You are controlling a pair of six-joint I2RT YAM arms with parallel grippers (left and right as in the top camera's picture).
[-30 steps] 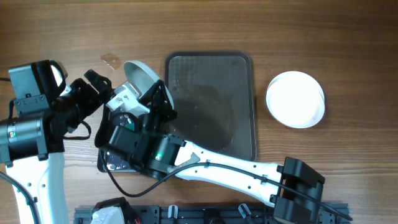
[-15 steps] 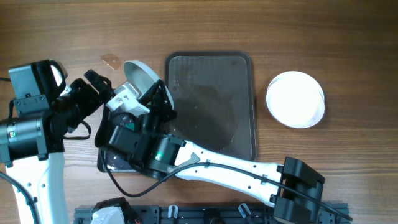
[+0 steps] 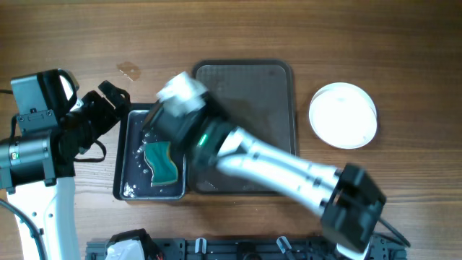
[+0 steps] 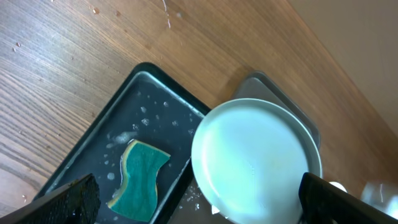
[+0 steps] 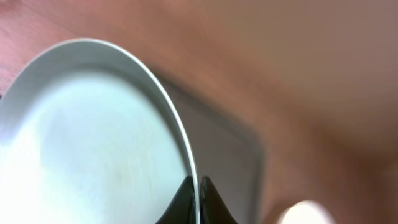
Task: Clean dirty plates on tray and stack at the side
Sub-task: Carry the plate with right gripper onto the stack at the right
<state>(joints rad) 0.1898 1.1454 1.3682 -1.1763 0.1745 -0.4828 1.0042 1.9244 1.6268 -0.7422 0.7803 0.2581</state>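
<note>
My right gripper [image 5: 198,186] is shut on the rim of a white plate [image 5: 93,137], which it holds tilted in the air. The left wrist view shows this plate [image 4: 255,155] over the edge between the black basin and the dark tray [image 4: 268,82]. In the overhead view the right arm [image 3: 274,162] is blurred and covers the plate. The tray [image 3: 249,76] lies bare at centre. A stack of white plates [image 3: 343,114] sits on the table right of the tray. My left gripper [image 4: 205,208] is open and empty, left of the basin [image 3: 108,101].
The glossy black basin [image 3: 130,155] holds water drops and a green sponge [image 3: 162,162], which also shows in the left wrist view [image 4: 140,177]. A small wet spot [image 3: 128,70] lies on the wood behind the basin. The right arm crosses the tray's front half.
My right arm has swung from over the basin's front toward the tray, carrying the plate to the right. The sponge is now uncovered. The left arm has not moved.
</note>
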